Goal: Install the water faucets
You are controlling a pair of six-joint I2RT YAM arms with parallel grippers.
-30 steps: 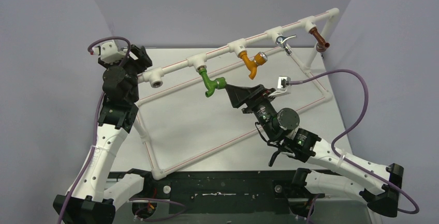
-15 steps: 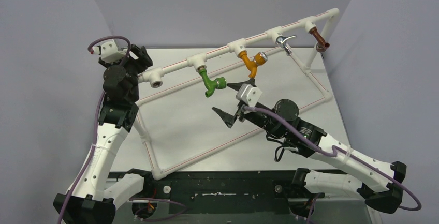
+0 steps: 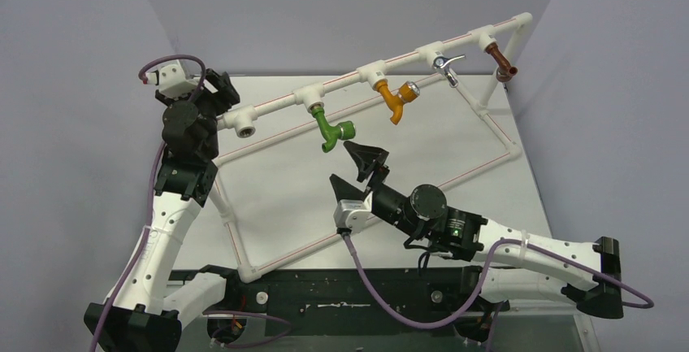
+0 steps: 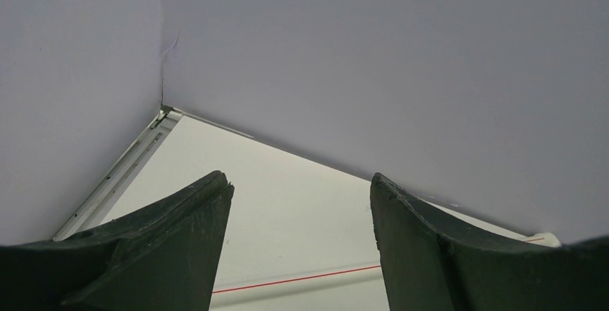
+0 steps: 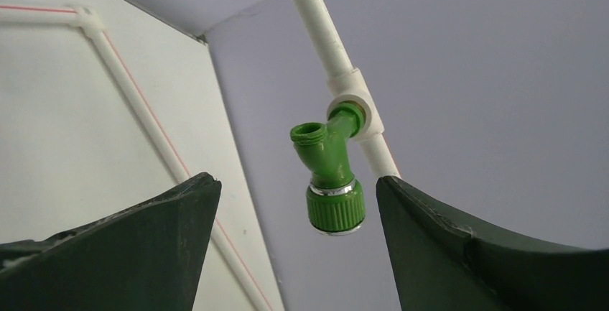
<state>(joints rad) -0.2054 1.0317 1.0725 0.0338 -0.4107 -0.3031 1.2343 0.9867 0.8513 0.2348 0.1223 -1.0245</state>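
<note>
Checking on the green tap [image 3: 328,132], Mia asks: "Where is it sitting?"

"Set by its neck into a white tee [image 3: 313,96] on the raised pipe rail [image 3: 272,110], hanging below it over the worktop [image 3: 276,197]. The orange tap [image 3: 395,100] and the chrome tap [image 3: 443,66] hang from tees further along to the right."

"And the right gripper [image 3: 356,171]?"

"Released. Its jaws stand wide apart, just short of the tap and touching nothing. Its wrist view looks up at the tap's ribbed end, framed in the gap between the jaws."

"The left gripper [image 4: 300,182]?"

"Also spread and empty, up by the left end of the rail. Only wall, worktop and a white pipe show between its jaws."

"So which step is this?"

"My reading is that the green tap is being threaded home, and this is a pause between turns. The neck looks seated in the tee, but I can't tell how tight it is."

"Next move?"

"If it needs more turning, the right gripper must go forward in line with the tap. It should close on the body rather than the cap, which may spin freely, and rotate about the tee's axis without bending the rail. Otherwise, the open socket [image 3: 244,131] at the rail's left end has no tap, and I see no spare one on the worktop."
</note>
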